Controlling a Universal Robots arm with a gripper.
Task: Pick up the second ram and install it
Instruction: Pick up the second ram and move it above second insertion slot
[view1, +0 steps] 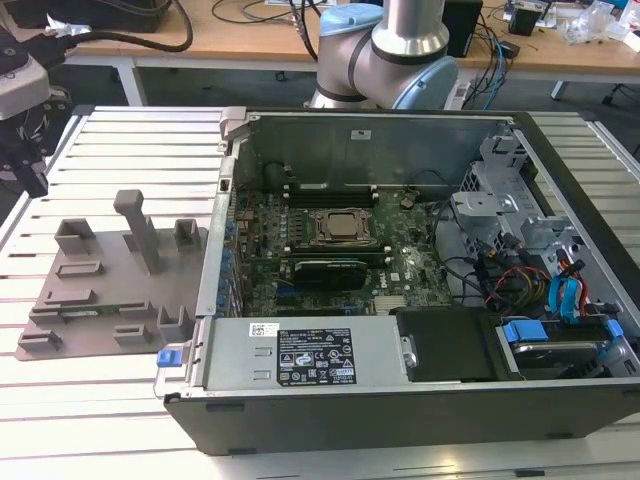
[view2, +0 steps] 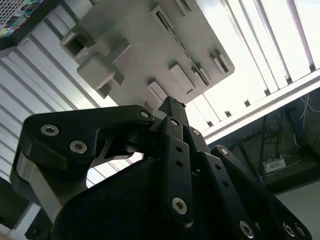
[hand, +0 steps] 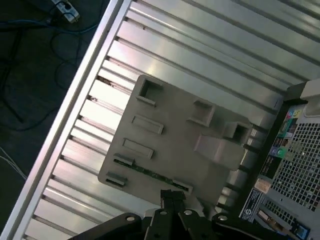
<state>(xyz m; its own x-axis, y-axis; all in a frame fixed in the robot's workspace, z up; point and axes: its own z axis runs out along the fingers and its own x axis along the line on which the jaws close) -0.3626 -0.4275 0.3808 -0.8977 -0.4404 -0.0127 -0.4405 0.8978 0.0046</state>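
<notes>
Presently the gripper (hand: 172, 196) hangs above the fixture plate (hand: 175, 135) on the bench (hand: 200, 55), its fingers (view2: 175, 145) together and holding nothing. The second ram (hand: 150, 173) stands upright along one plate edge, ungrasped. A sound pick likely needs the fingers parted and squared across its top edge at mid-length.

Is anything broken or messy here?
No, nothing looks broken or spilled. The ram stands straight in its slot on the grey plate, and the hand hangs above the plate. The computer case is open, with its cables inside.
</notes>
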